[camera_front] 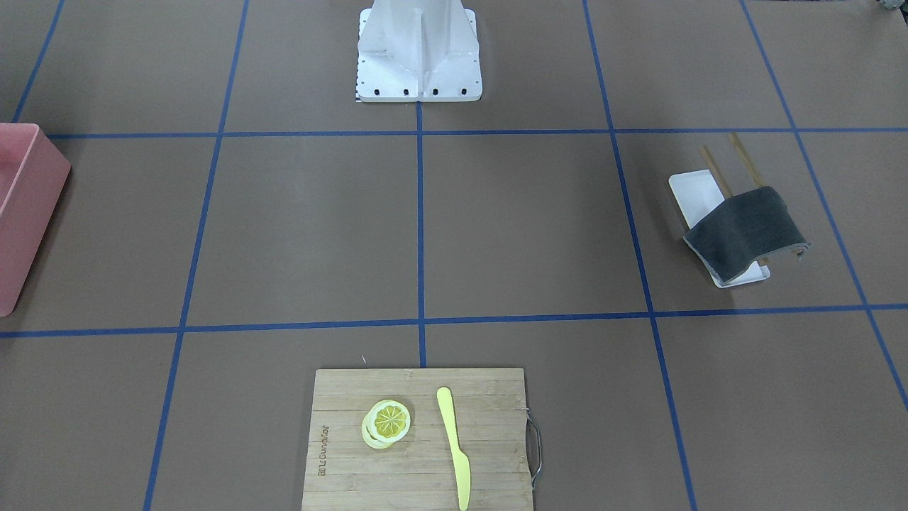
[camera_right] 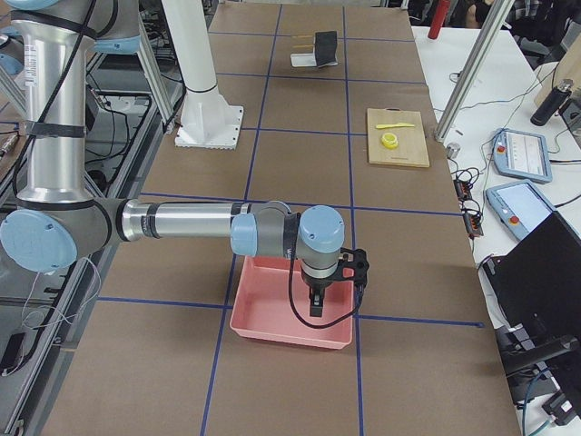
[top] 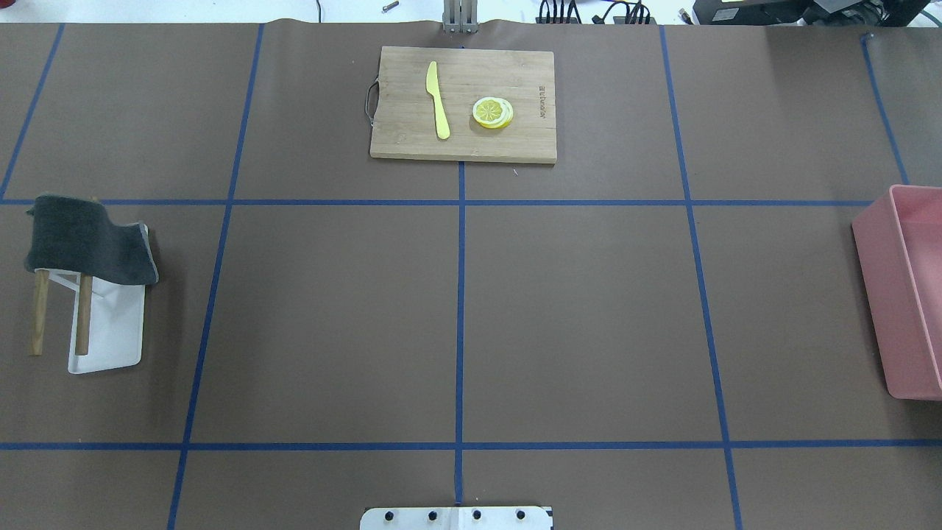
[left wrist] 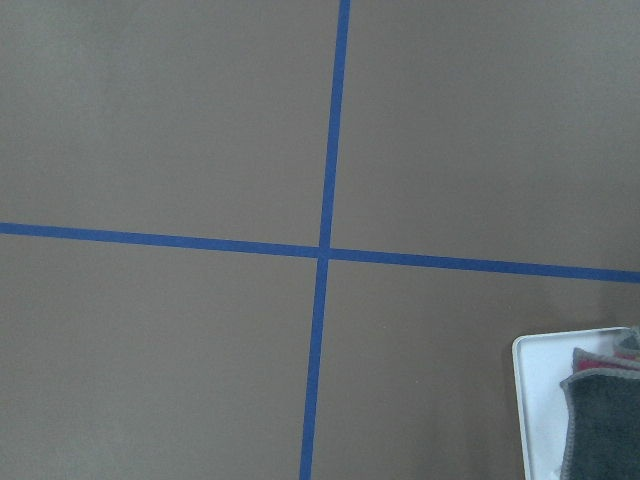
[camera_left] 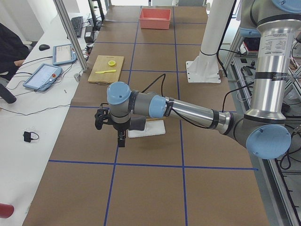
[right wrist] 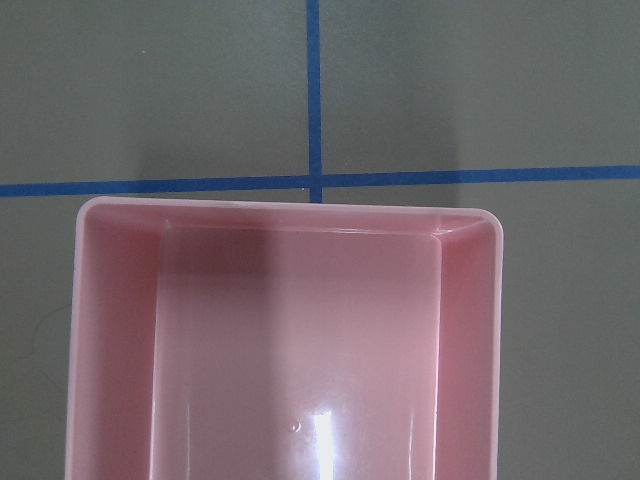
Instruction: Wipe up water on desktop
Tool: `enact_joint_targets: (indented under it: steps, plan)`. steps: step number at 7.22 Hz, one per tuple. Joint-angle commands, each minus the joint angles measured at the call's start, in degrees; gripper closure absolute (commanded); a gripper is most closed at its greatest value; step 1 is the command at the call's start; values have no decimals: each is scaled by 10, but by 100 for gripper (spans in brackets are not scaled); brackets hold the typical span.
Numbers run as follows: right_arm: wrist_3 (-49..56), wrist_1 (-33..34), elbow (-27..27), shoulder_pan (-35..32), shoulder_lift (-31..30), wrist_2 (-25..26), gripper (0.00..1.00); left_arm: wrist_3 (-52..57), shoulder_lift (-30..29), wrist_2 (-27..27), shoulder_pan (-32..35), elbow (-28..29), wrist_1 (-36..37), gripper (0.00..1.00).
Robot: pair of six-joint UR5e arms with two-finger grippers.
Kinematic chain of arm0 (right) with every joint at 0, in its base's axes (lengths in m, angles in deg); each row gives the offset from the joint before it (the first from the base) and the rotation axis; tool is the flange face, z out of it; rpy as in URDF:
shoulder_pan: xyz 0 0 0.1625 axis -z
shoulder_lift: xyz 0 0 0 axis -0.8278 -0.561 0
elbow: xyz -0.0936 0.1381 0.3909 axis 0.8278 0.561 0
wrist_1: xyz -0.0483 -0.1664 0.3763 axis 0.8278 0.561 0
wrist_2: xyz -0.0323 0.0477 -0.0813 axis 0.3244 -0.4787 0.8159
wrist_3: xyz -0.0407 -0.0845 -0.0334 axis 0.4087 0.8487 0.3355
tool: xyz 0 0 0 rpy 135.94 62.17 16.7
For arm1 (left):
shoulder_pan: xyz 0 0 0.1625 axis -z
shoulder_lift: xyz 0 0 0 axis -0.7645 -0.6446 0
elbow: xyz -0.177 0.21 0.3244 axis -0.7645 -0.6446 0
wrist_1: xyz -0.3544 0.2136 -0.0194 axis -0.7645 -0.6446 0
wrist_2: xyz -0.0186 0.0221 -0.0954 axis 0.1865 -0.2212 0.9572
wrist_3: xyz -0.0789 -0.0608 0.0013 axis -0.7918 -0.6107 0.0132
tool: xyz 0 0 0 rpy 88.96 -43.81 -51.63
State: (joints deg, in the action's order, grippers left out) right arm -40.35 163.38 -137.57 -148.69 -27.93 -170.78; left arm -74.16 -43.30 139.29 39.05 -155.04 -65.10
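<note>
The desktop (top: 574, 316) stretches longest left to right; whether the left claw (camera_left: 121, 140) or right claw (camera_right: 316, 305) gapes, I cannot tell.

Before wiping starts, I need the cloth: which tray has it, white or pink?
The white tray, on the robot's left: the dark grey cloth hangs over its wooden rack. The pink tray shows none.

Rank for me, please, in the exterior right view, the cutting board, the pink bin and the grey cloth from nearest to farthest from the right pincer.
1. Pink bin, directly beneath the right pincer.
2. Cutting board, midway up the view, toward its right.
3. Grey cloth, farthest, at the view's top.
</note>
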Motion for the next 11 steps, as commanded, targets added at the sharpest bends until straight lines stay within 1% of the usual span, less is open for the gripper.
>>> enact_joint_targets:
  steps: [1,2,4,5,6,7,8,10,11]
  plan:
    - [3,-4,2,0,-5,6,0,-73,-4,50,-8,-13,-13,2]
    - [5,-4,2,0,-6,6,0,-125,-4,49,-33,-14,-35,2]
    - [0,-4,3,0,-5,2,0,-246,21,48,-86,-12,-136,2]
    - [2,-3,3,0,-5,-3,0,-307,40,41,-122,-8,-204,2]
    - [-2,-4,2,0,-4,-12,0,-362,43,39,-150,2,-254,2]
    - [-2,-4,2,0,-1,-14,0,-379,48,6,-181,3,-274,2]
    - [0,-4,0,0,-1,-14,0,-387,51,-3,-203,5,-279,2]
    - [2,-4,-2,0,1,-15,0,-382,46,-24,-225,12,-281,3]
    - [0,-4,-3,0,4,-16,0,-383,48,-25,-226,16,-291,6]
